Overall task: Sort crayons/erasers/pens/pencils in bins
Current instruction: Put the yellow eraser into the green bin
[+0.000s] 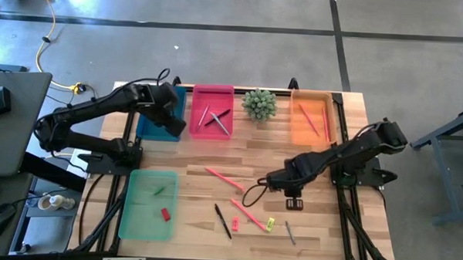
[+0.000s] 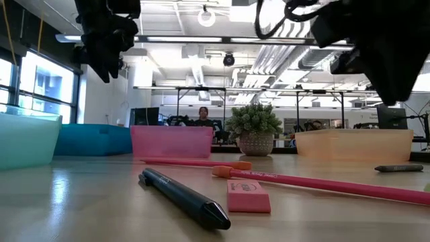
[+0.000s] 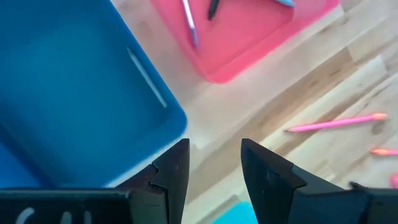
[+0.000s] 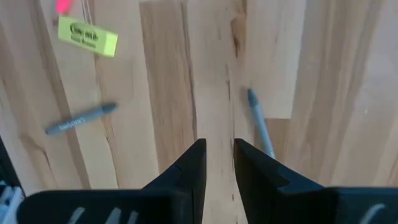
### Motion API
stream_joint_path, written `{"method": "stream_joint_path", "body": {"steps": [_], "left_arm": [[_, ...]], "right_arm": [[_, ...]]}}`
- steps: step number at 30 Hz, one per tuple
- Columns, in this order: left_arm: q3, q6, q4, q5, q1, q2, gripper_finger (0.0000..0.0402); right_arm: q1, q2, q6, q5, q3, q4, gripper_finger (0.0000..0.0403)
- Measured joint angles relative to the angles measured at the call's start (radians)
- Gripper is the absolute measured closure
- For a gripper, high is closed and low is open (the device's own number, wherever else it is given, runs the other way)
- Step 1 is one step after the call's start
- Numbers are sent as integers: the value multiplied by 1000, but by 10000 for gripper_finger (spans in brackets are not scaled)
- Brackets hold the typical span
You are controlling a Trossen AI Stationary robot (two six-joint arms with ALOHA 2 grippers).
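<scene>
On the wooden table (image 1: 215,160) the bins (image 1: 150,204) are partly filled, pencils (image 1: 224,178) and erasers (image 1: 271,222) remain loose, both grippers' jaws slightly apart, empty.

Dark print runs along the yellow eraser (image 4: 87,37), but its letters cannot be made out. The pink eraser (image 2: 248,197) and the long pink stick (image 2: 322,183) just behind that eraser also carry print too small to read. No legible text anywhere.
</scene>
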Motion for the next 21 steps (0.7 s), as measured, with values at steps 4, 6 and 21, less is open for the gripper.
{"method": "stream_joint_path", "body": {"steps": [4,6,21], "left_arm": [[0,-112,0,0,-100,0,270],[0,-172,0,0,-159,0,270],[0,-583,5,-105,-597,0,270]], "right_arm": [[29,0,-40,0,-21,21,323],[46,0,-68,0,-25,35,312],[137,0,-281,36,-27,181,208]]}}
